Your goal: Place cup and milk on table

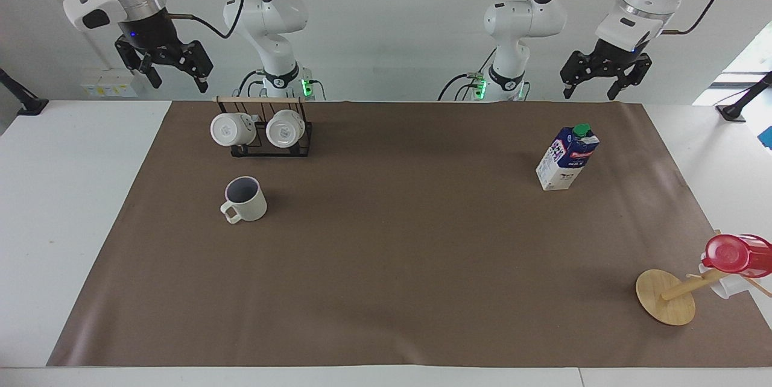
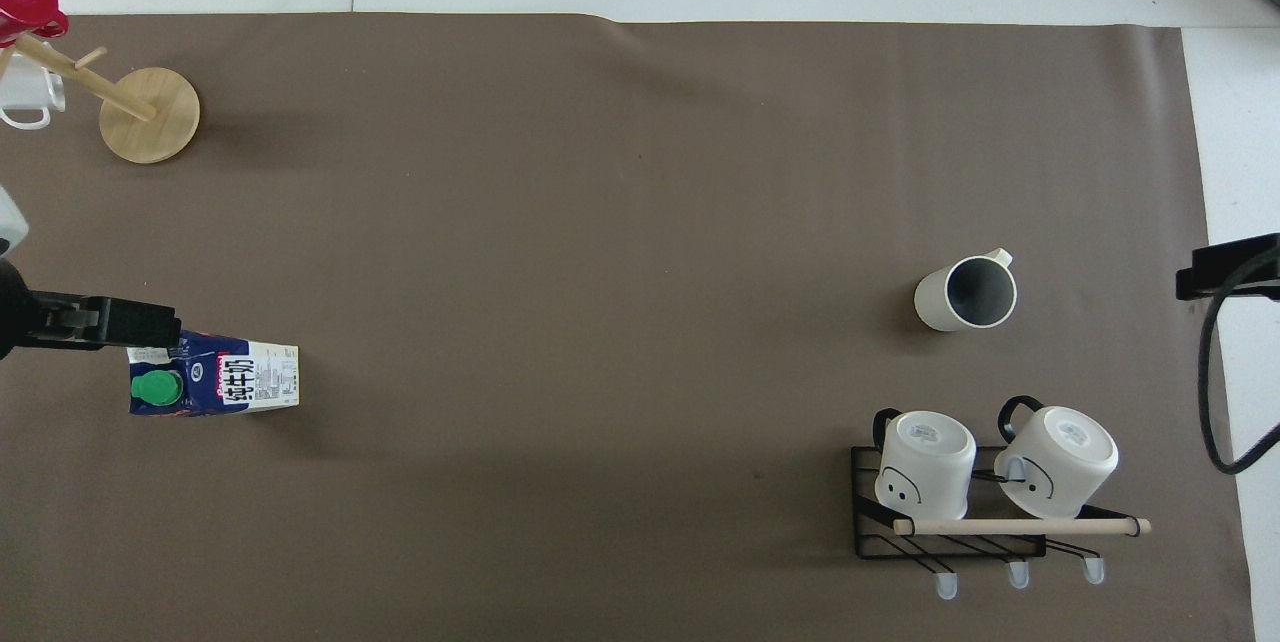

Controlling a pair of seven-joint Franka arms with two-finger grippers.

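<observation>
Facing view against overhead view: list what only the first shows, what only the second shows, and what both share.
Only the facing view: most of both arms, the right hand and left hand open, raised at the robots' edge of the table.

Only the overhead view: the printed faces on the two white mugs.

Both: the cup upright, the milk standing, the rack, the wooden stand with the red cup.

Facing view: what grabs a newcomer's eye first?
The tall dark-blue and white milk carton stands toward the left arm's end of the brown paper; the cream ceramic mug sits upright toward the right arm's end. Both open grippers, left and right, hang raised, holding nothing.
</observation>
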